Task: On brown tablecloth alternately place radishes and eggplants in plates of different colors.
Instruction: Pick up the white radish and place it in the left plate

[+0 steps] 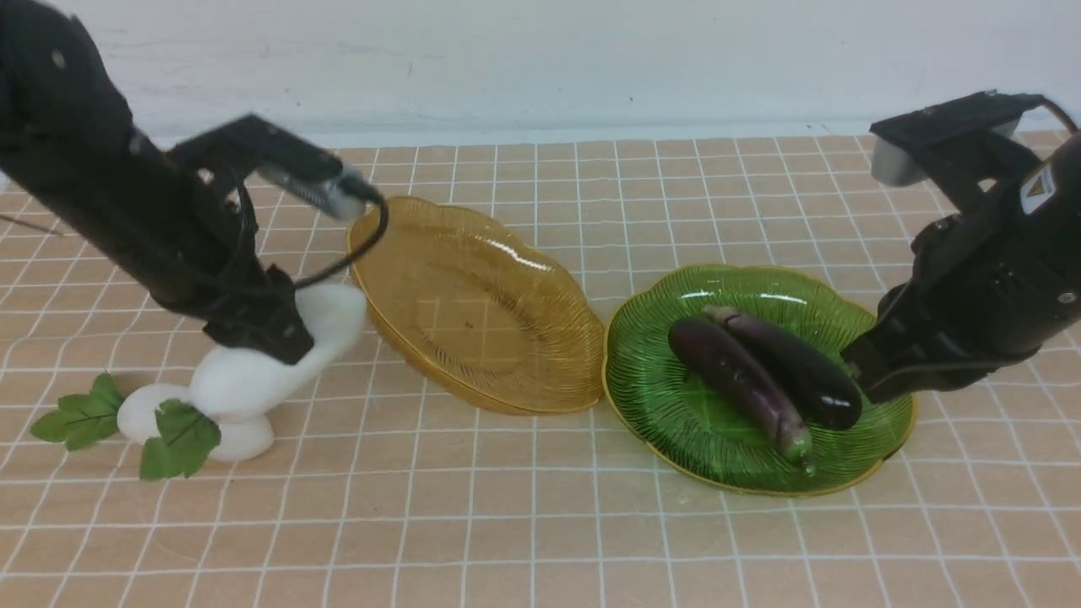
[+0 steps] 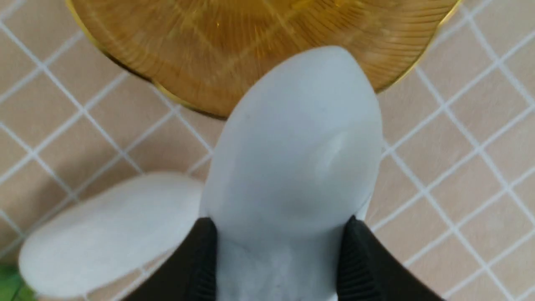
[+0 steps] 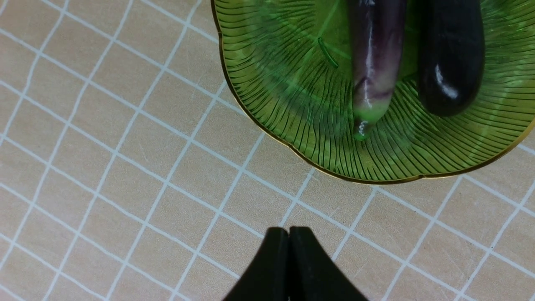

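the tan cloth (image 1: 540, 540) is ruled with thin white lines into small squares. two scalloped, ribbed plates with gold rims sit on it at mid-scene, edge to edge. the amber plate (image 1: 473, 304) is on the left and holds nothing, and we cannot tell whether it lies flat. the green plate (image 1: 667, 422) is on the right.

both eggplants lie in the green plate, side by side and touching. they are glossy dark purple and slender. the left eggplant (image 1: 735, 371) turns its pale green stem end toward us. the right eggplant (image 1: 794, 363) turns its rounded dark end toward us.

the radishes are smooth and white, and both are left of the amber plate. the held radish (image 1: 334, 312) tilts with its blunt tip raised toward the amber plate's rim. in the left wrist view that tip (image 2: 317, 83) overlaps the rim. the other radish (image 1: 139, 412) lies on the cloth, its green leaves pointing left. the held one crosses over it, and we cannot tell if they touch.

the left arm (image 1: 127, 211) slants down from the upper left. its jaws are clamped on the held radish near the middle.

the right arm (image 1: 988, 279) reaches in from the right. its jaws are pressed together, empty, by the green plate's right rim.
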